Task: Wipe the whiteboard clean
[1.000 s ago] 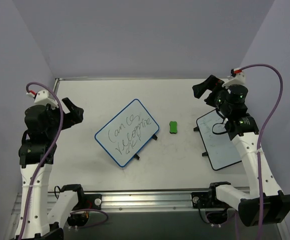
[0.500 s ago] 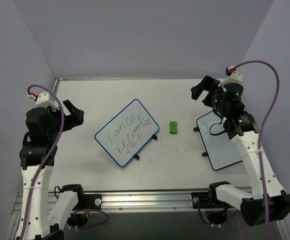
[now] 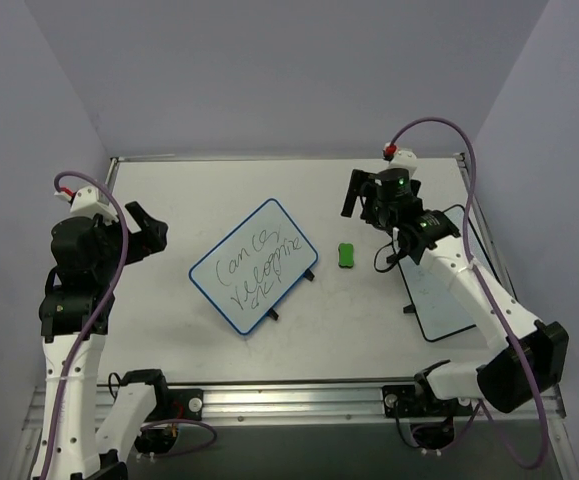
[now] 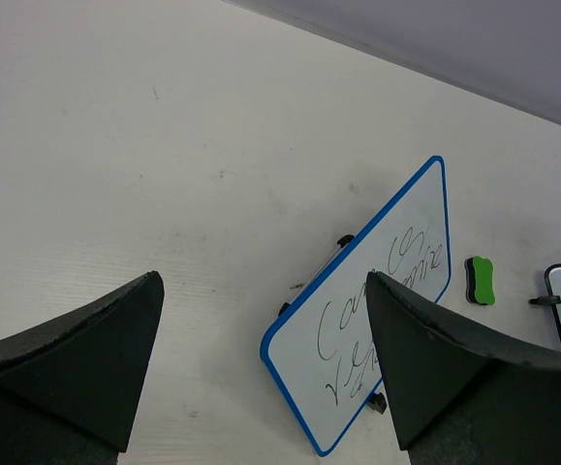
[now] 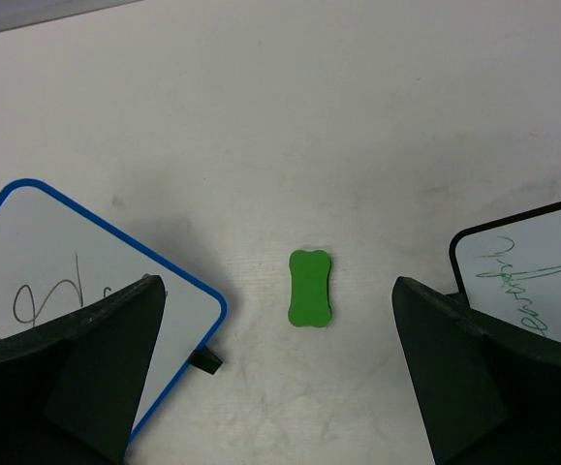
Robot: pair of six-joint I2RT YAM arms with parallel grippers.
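Right, the table [image 3: 169, 190] takes up most of my overhead view, pale and matte. The whiteboard [image 3: 254, 265] sits near its middle, turned at an angle and propped on small black feet, with a blue frame all round and dark handwriting across its face. To its right lies a black-framed board [image 3: 447, 300] with faint green scribbles, partly hidden under the right arm. My left gripper [image 4: 263, 279] hangs over the left side of the table, jaws spread wide and empty, with the whiteboard ahead of it in the wrist view. My right gripper [image 5: 278, 283] hovers above the gap between the two boards, jaws also wide with nothing in them. Smallest is a green eraser [image 3: 346, 254], flat on the table between the boards, touching neither.
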